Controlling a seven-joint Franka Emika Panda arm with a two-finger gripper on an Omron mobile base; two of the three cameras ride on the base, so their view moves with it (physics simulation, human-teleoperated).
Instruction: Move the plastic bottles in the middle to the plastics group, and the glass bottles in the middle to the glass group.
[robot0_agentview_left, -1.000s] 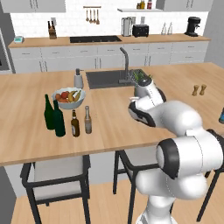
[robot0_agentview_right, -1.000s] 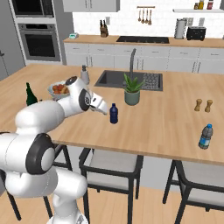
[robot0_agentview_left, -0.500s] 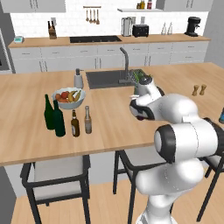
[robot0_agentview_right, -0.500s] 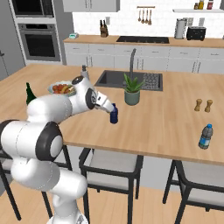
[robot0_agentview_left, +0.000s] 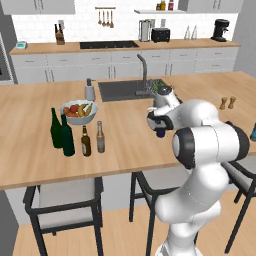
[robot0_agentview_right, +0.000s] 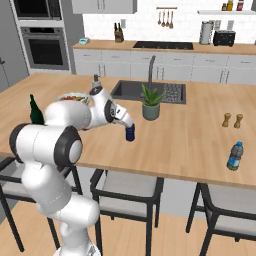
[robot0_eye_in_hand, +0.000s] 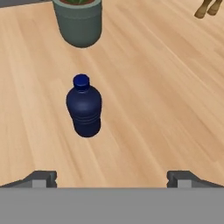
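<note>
At frame centre, the dark blue bottle (robot0_eye_in_hand: 84, 107), likely light and slick, suits a mid-body grasp; the gripper (robot0_eye_in_hand: 112, 177) gapes wide, empty.

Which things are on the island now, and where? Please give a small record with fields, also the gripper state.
gripper: open, hovering above the dark blue bottle, not touching it
dark blue bottle: upright on the counter, in front of the potted plant
brown bottles: two, upright, side by side, right of the green bottles
green bottles: two, upright, beside the fruit bowl
light-topped blue bottle: upright near the counter's right front edge
shakers: two, behind that bottle
</note>
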